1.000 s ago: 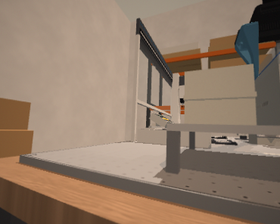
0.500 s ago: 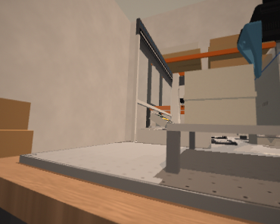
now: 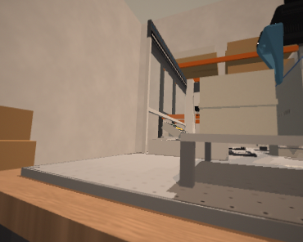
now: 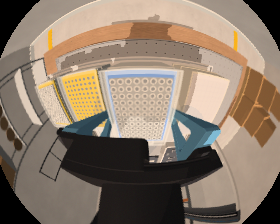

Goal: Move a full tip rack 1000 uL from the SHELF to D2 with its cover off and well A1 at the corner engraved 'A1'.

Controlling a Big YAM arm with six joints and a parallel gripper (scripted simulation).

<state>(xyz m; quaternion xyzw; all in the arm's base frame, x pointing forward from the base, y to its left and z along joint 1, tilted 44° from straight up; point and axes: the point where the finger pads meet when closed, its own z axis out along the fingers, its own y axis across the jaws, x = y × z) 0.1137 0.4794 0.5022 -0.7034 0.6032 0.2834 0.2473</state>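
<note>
In the wrist view a tip rack with a blue rim [image 4: 139, 99] lies straight below me on the shelf. Through its clear cover I see pale rings on a grey field over the whole plate. My gripper [image 4: 141, 111] has a blue finger on each long side of it and is shut on the cover, near the top. In the exterior view one blue finger [image 3: 273, 51] reaches down beside the upper part of the translucent covered rack [image 3: 295, 96] at the far right. The rack's labels are hidden.
A rack with a yellow plate and dark holes [image 4: 80, 92] stands left of the gripped one, and a pale item [image 4: 207, 92] stands to its right. Two stacked beige blocks [image 3: 236, 106] sit on the raised grey shelf [image 3: 244, 141]. The perforated deck [image 3: 146, 176] lies below.
</note>
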